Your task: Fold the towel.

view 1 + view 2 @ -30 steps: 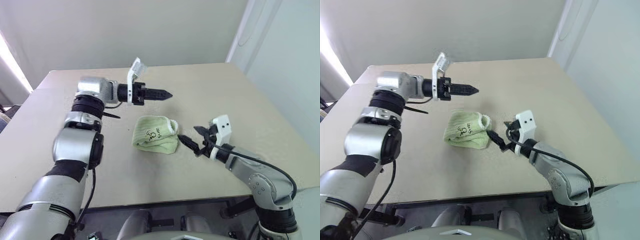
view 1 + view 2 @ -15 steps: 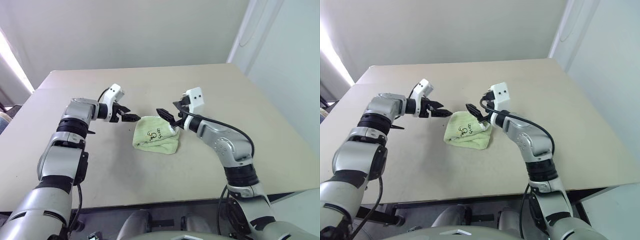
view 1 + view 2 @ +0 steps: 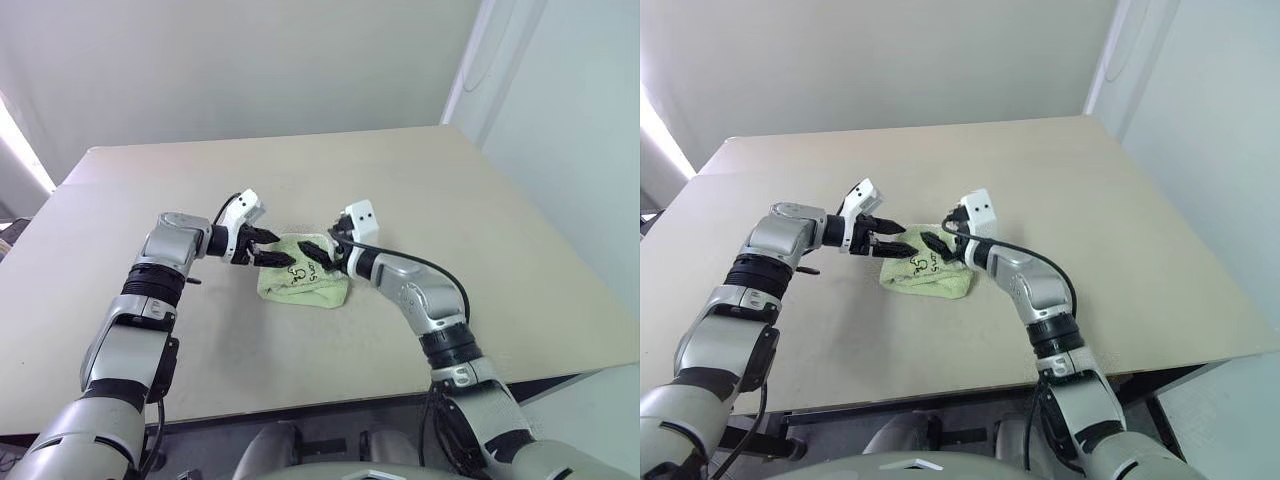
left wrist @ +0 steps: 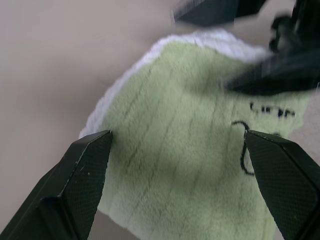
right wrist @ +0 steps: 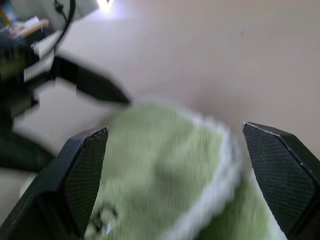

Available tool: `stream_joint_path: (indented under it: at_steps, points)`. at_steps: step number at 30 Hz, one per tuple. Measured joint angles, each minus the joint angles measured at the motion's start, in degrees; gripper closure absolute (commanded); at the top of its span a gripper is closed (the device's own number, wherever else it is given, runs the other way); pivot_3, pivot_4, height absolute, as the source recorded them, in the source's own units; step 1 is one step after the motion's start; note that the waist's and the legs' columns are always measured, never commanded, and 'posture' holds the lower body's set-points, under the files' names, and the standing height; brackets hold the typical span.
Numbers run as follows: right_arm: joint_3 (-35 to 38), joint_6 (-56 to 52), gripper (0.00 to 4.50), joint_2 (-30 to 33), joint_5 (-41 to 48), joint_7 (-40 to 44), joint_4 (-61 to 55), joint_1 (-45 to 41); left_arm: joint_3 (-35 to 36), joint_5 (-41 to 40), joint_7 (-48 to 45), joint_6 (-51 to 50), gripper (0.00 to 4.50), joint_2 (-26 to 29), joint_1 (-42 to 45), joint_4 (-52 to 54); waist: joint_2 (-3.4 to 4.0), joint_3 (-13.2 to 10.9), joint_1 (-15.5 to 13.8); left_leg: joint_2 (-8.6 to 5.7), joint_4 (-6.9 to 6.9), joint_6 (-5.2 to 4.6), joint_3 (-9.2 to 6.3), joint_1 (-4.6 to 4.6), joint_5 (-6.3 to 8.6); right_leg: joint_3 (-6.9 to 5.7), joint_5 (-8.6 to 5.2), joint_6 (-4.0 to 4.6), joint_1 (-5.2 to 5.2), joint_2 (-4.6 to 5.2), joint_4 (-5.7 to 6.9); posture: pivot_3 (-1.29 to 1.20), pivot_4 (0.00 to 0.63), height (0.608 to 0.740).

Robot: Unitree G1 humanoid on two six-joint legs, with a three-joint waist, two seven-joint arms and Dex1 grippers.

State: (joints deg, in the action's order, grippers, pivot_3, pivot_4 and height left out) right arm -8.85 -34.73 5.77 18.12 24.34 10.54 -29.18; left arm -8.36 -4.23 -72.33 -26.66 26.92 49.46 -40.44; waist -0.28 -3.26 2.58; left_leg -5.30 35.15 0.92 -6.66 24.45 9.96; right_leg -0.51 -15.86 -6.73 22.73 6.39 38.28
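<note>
Over middle of table (image 3: 520, 250): both claws spread wide, empty, tips poised at towel (image 3: 300, 285) from opposite sides. Left gripper (image 3: 268, 248) at towel's left upper edge; contact cannot tell. Right gripper (image 3: 320, 255) over towel's top right part. Towel: lime-green, bunched into small folded bundle, white edging showing, dark handwritten mark (image 4: 250, 145) facing up.

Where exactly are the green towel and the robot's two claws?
towel (image 3: 305, 285): left eye view, bare green middle.
left gripper (image 3: 272, 247): left eye view, between its open jaws.
right gripper (image 3: 322, 255): left eye view, between its open jaws.
</note>
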Motion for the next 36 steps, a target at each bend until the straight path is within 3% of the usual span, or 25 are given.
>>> stream_joint_path:
  at_steps: [14, 26, 36]
  points:
    - [-5.6, -2.5, 0.0, 4.5, -7.9, -1.6, -7.4, 7.0, -5.7, 1.8, -1.8, 8.9, 0.04, -2.5, -2.4, -0.2, 0.0, 0.0, -0.2, -0.01, 0.01, 0.08, 0.0, -0.04, 0.05, 0.12, 0.0, 0.1, -0.02, -0.03, -0.04, 0.0, 0.0, 0.692]
    - [-5.1, -5.9, 0.0, 5.0, -8.0, -0.6, -11.4, 8.3, -6.7, 5.0, -0.2, 18.9, 0.04, -5.0, -2.4, -8.2, -0.01, 0.1, -0.6, -0.02, 0.03, 0.07, 0.0, -0.08, 0.05, 0.11, 0.0, 0.09, -0.1, 0.0, -0.07, 0.0, 0.0, 0.692]
    - [6.3, -9.1, 0.0, 5.3, 2.2, 2.6, -19.2, 8.0, -6.4, 4.8, -1.9, 20.1, 0.04, -4.4, -2.4, -7.8, -0.01, 0.1, -0.6, -0.02, 0.02, 0.08, 0.0, -0.07, 0.05, 0.09, 0.0, 0.07, -0.19, 0.05, -0.08, 0.0, 0.0, 0.692]
